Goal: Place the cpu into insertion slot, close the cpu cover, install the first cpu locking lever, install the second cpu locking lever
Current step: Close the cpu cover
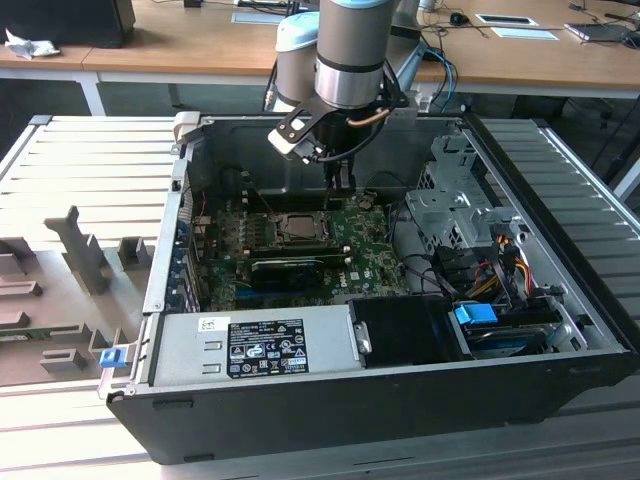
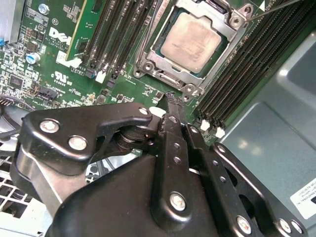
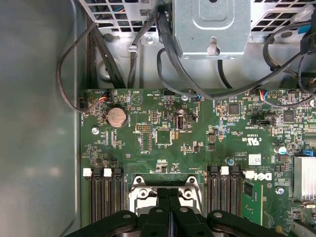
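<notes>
The cpu [image 2: 192, 42] lies flat in the insertion slot [image 2: 170, 83] on the green board, its pale metal top showing. The cpu cover [image 2: 148, 54] lies down around it, framing the chip. A thin lever rod [image 2: 279, 7] crosses one corner of the socket. My gripper [image 2: 170, 101] hangs just off the socket's edge, fingers pressed together with nothing between them. In the exterior view the cpu [image 1: 297, 226] sits mid-board and the gripper [image 1: 342, 182] hovers just behind it toward the exterior view's right. In the first wrist view the shut gripper [image 3: 168, 195] covers the middle of the socket frame [image 3: 139, 190].
Black memory slots [image 2: 116, 34] flank the socket on both sides. A long black card [image 1: 300, 268] lies in front of it, then the power supply [image 1: 255, 345]. A metal drive cage [image 1: 450, 205] and cables [image 3: 168, 54] stand close by. The case walls [image 1: 165, 250] enclose everything.
</notes>
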Controlling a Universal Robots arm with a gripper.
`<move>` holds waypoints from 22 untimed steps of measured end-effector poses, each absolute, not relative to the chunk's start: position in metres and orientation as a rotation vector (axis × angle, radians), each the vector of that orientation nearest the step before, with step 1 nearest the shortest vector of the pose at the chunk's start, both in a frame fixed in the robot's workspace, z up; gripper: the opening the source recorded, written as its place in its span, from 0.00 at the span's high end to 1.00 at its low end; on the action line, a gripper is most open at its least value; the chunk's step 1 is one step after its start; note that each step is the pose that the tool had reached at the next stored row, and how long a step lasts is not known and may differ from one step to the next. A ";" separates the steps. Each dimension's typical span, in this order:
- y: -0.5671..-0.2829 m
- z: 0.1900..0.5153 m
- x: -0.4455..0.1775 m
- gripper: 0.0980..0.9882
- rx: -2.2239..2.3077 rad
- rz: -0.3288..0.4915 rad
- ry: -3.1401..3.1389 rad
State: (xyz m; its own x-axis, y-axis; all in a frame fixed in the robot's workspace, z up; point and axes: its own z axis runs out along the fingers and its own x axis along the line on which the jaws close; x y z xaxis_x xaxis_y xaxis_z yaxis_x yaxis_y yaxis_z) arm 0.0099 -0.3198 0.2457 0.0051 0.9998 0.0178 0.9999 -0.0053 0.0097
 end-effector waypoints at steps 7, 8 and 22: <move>-0.320 0.246 0.009 0.99 -2.223 -0.031 -2.211; -0.320 0.246 0.008 0.99 -2.223 -0.031 -2.211; -0.320 0.245 -0.002 0.99 -2.223 -0.031 -2.211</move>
State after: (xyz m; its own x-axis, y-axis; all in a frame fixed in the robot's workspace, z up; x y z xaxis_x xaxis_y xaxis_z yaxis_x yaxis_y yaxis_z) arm -0.0024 -0.3198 0.2454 0.0052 0.9998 0.0177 0.9999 -0.0054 0.0098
